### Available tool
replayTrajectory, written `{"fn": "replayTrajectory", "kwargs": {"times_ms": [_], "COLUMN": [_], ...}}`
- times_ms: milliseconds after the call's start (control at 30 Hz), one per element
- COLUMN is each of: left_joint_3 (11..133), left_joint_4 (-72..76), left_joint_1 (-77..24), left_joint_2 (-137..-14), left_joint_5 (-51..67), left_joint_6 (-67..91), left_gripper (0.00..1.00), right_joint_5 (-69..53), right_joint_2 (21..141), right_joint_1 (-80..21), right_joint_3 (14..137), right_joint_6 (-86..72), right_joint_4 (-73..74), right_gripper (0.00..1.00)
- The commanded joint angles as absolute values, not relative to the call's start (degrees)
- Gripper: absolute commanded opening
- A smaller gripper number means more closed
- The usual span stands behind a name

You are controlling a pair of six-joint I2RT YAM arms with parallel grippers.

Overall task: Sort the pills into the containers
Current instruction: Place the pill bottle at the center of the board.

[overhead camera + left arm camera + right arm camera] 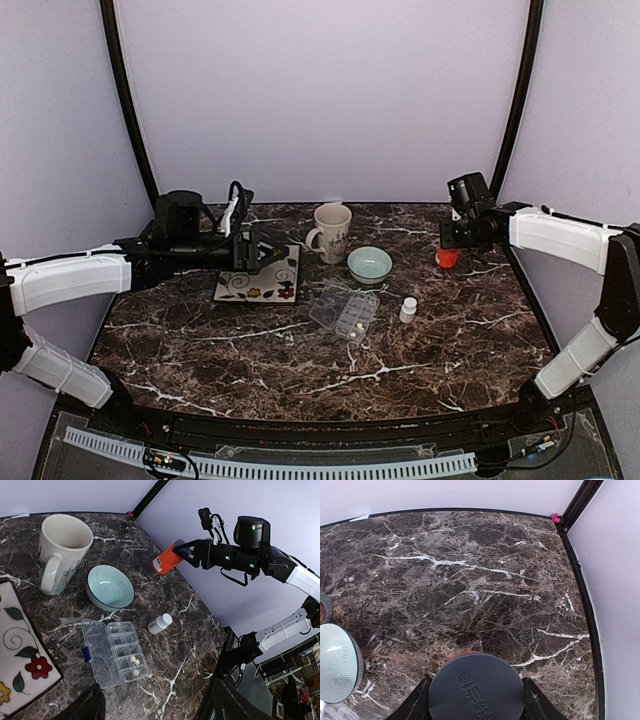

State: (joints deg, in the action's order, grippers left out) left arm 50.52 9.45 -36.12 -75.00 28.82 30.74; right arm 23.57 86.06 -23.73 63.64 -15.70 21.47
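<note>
The clear pill box (345, 310) lies with its lid open in the middle of the table. Three pale pills (133, 658) sit in two of its end containers (129, 666); the rest look empty. My left gripper (272, 256) hovers open over the floral tile (258, 283), left of the box, with nothing between its fingers (84, 707). My right gripper (452, 240) is at the back right, shut on the orange bottle (447, 258) and holding it above the table. In the right wrist view the bottle's grey cap (476, 687) fills the gap between the fingers (415, 704).
A white mug (332, 232) and a pale green bowl (370, 265) stand behind the pill box. A small white bottle (408, 310) stands to its right. Black frame posts and a pale backdrop close off the back and sides.
</note>
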Motion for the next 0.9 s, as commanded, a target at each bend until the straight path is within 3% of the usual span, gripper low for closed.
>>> {"fn": "replayTrajectory", "kwargs": {"times_ms": [0,267,867], "left_joint_3": [47.47,44.05,44.06], "left_joint_4": [11.90,11.41,11.86], "left_joint_1": [-35.77,-35.86,-35.95], "left_joint_2": [-74.33,-73.42,-74.60], "left_joint_5": [31.24,30.35,30.00], "left_joint_6": [33.53,34.24,33.43], "left_gripper": [0.74,0.71,0.70], "right_joint_5": [26.64,26.80,25.58], "right_joint_2": [87.86,90.88,94.26], "right_joint_1": [-22.92,-22.25,-22.06], "right_joint_3": [61.73,60.39,57.84], "right_joint_6": [-14.97,-15.12,-17.09], "right_joint_4": [14.15,10.92,8.52], "right_gripper": [0.00,0.00,0.18]}}
